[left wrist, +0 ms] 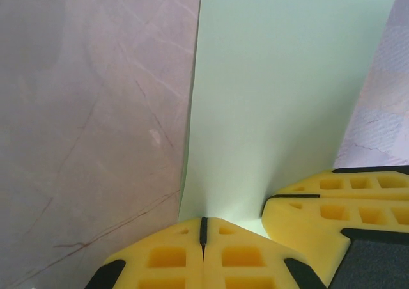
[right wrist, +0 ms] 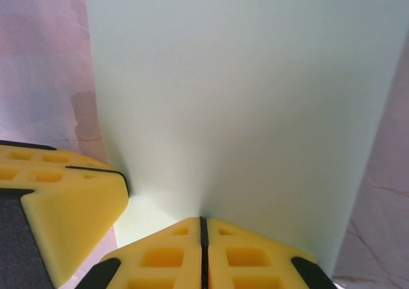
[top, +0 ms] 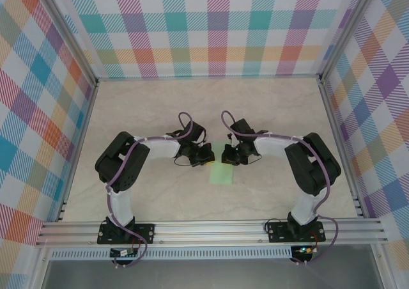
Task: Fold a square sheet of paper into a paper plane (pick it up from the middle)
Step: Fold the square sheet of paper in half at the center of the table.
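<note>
The square sheet of paper (top: 222, 172) is pale mint green and lies at the table's middle, between the two arms. My left gripper (top: 208, 155) and right gripper (top: 229, 155) meet at its middle, almost touching each other. In the left wrist view the left gripper (left wrist: 204, 224) is shut, and the sheet (left wrist: 281, 97) rises curved from its fingertips, with the right gripper's yellow fingers (left wrist: 332, 206) close beside it. In the right wrist view the right gripper (right wrist: 204, 222) is shut on the sheet, and the left gripper's fingers (right wrist: 64, 199) are at the left.
The pale marbled table (top: 160, 110) is ringed by checked walls (top: 38, 110) on three sides. An aluminium rail (top: 211, 228) runs along the near edge, where both arm bases are bolted.
</note>
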Controlling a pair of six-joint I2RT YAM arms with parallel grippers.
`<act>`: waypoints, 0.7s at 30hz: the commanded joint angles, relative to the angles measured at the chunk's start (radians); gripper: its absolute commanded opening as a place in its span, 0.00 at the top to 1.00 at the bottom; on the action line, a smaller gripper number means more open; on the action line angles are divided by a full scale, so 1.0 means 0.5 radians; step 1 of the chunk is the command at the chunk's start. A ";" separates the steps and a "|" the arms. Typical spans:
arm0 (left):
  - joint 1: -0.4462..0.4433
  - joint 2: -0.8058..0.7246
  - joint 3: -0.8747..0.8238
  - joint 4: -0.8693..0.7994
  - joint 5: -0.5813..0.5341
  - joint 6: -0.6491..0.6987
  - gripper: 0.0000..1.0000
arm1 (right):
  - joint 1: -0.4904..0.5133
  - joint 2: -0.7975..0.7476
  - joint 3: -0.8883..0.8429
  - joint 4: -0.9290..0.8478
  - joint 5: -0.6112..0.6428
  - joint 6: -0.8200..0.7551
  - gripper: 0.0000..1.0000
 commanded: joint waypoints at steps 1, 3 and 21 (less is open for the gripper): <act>-0.013 0.242 -0.153 -0.502 -0.395 -0.020 1.00 | -0.075 -0.027 -0.112 -0.224 0.173 -0.063 0.92; -0.013 0.248 -0.153 -0.504 -0.396 -0.020 1.00 | -0.085 -0.047 -0.126 -0.234 0.177 -0.067 0.92; -0.013 0.266 -0.154 -0.477 -0.349 0.016 1.00 | -0.176 -0.276 -0.381 0.156 0.099 -0.085 0.94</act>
